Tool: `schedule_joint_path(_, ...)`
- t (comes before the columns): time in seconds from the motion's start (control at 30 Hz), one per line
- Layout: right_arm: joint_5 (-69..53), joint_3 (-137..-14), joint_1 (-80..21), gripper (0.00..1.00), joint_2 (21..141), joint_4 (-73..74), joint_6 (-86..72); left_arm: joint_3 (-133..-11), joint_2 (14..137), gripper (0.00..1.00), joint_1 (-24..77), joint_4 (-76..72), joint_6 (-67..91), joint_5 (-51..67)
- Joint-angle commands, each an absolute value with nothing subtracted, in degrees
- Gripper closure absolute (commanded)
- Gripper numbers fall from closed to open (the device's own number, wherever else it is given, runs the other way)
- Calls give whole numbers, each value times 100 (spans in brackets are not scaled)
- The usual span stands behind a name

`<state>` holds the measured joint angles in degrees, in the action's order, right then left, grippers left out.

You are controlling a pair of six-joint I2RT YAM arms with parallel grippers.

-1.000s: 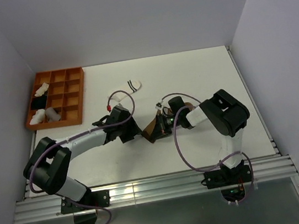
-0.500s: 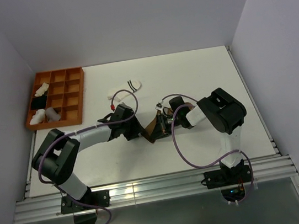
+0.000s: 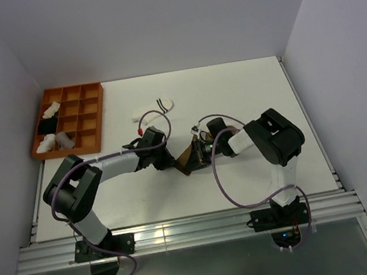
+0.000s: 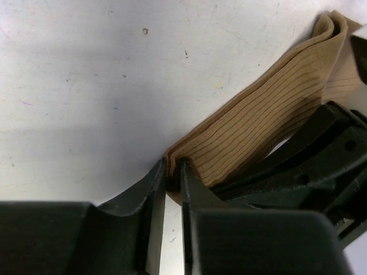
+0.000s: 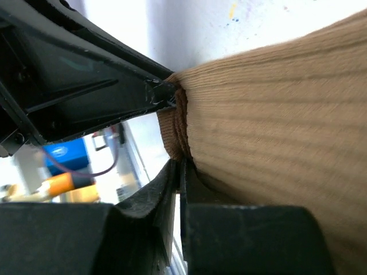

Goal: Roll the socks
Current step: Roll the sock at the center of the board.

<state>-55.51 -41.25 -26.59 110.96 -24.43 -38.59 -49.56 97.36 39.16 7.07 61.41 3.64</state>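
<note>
A tan-brown ribbed sock (image 3: 188, 157) lies folded in the middle of the table, stretched between my two grippers. My left gripper (image 3: 171, 161) pinches the sock's layered edge (image 4: 189, 154) between its nearly closed jaws (image 4: 173, 169). The sock's tan body (image 4: 269, 109) runs up to the right. My right gripper (image 3: 198, 154) faces it from the other side and is shut on a fold of the same sock (image 5: 275, 97) at its tips (image 5: 182, 163). A short white sock with dark stripes (image 3: 154, 107) lies flat farther back. The grey sock is in the orange tray.
An orange compartment tray (image 3: 92, 119) sits at the back left with white bundles (image 3: 55, 142) and a black bundle (image 3: 46, 126) in its left cells. The left gripper's black body (image 5: 86, 86) stands close in front of the right wrist camera. Purple cables loop over both arms.
The left gripper's jaws have closed onto the tan sock's edge. The left arm's elbow swung in toward the centre. The right gripper stayed on the sock.
</note>
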Motion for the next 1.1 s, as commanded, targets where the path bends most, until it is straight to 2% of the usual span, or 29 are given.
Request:
schedule_joint_path(0.0, -4354, -4113, -2707, 91, 10733, -1460, -3104, -5062, 9975, 84, 3990, 1256, 6003, 176)
schedule_joint_path(0.13, -3335, -4131, -2969, 70, 10188, -810, -2524, -5220, 10020, 90, 3990, 1564, 5828, 27)
schedule_joint_path(0.27, -2183, -4175, -3453, 62, 9634, -467, -2180, -5431, 10089, 93, 3990, 1810, 5661, 26)
schedule_joint_path(0.43, -470, -4333, -4304, 61, 9124, -132, -1855, -5756, 10204, 92, 3999, 2170, 5397, 26)
schedule_joint_path(0.7, 1123, -4333, -5210, 59, 8710, -149, -1433, -5985, 10345, 92, 3999, 2320, 5203, -62)
schedule_joint_path(0.9, 1827, -4456, -5756, 59, 8727, -114, -1187, -6082, 10380, 92, 3990, 2364, 5150, -53)
schedule_joint_path(1.07, 1863, -4526, -5976, 57, 8850, -167, -1099, -6100, 10389, 92, 3999, 2373, 5133, -53)
